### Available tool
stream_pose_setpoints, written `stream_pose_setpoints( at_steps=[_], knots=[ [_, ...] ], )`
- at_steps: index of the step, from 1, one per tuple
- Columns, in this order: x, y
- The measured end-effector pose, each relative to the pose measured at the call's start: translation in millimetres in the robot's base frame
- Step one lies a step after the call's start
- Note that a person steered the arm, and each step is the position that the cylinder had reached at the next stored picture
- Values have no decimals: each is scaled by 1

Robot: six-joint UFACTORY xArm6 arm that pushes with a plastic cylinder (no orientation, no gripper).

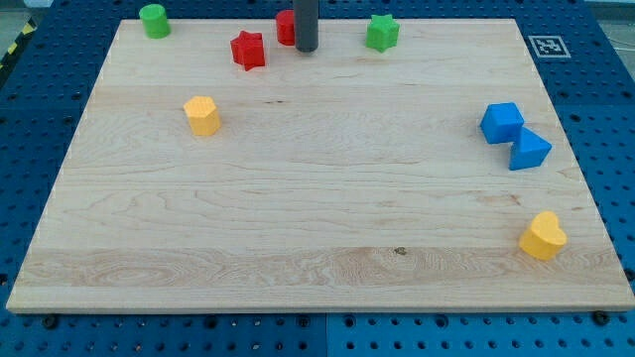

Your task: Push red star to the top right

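The red star (248,50) lies near the view's top, left of centre, on the wooden board (317,218). My tip (306,48) is at the end of the dark rod, about a block's width to the right of the red star and not touching it. A second red block (285,27) sits right behind the rod, partly hidden by it; its shape is unclear.
A green cylinder (154,20) is at the top left and a green star (381,32) at the top, right of my tip. A yellow hexagon (201,115) is at the left. A blue cube (502,122) and blue triangle (529,150) touch at the right. A yellow heart (543,236) is at the bottom right.
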State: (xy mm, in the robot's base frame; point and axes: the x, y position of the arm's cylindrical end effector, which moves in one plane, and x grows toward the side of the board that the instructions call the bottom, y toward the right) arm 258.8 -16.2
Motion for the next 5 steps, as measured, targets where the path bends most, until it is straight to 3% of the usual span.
stream_pose_setpoints(
  at_steps=[2, 4, 5],
  knots=[
    [10, 11],
    [78, 10],
    [84, -25]
  ],
)
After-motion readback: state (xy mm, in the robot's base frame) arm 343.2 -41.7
